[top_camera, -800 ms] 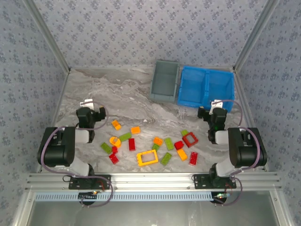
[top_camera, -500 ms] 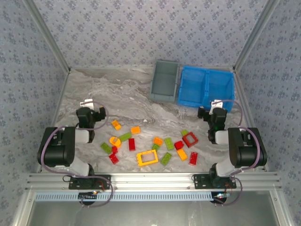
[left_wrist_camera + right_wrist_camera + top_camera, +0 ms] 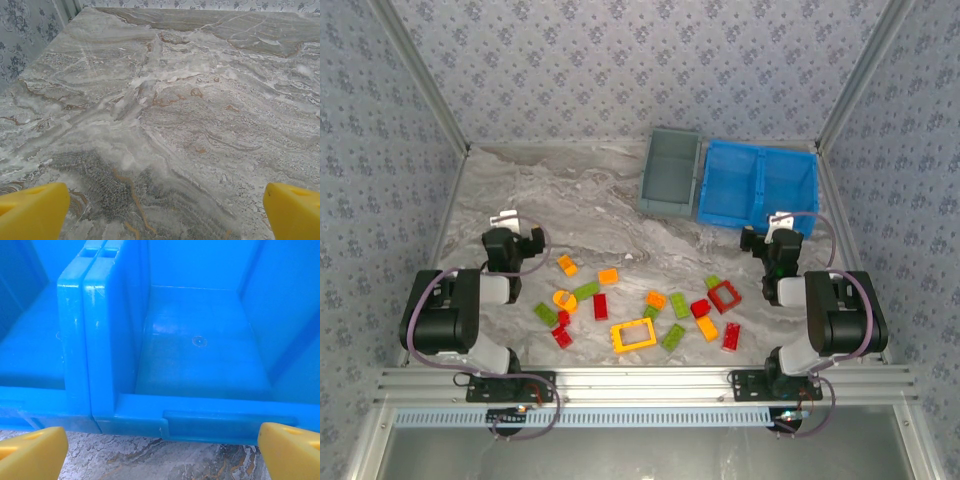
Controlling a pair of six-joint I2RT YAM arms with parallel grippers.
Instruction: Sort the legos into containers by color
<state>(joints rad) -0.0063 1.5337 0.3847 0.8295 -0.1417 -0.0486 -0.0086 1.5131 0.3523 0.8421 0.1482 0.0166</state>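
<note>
Nothing has shifted; both arms sit as before. Left gripper [image 3: 165, 207] hangs spread wide over bare marble table [image 3: 165, 100]. Right gripper [image 3: 162, 450], jaws equally wide, faces the blue bins [image 3: 200, 415] at their near walls. Grey bin [image 3: 670, 178] sits touching the left one. Red, green and orange legos [image 3: 640, 310] lie scattered between the arms, with open marble beyond.

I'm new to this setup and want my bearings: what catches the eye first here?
Red, green and yellow legos lie scattered on the marble table, near its front edge. Behind them, far right, stand a grey bin and two blue bins side by side, all empty.
</note>
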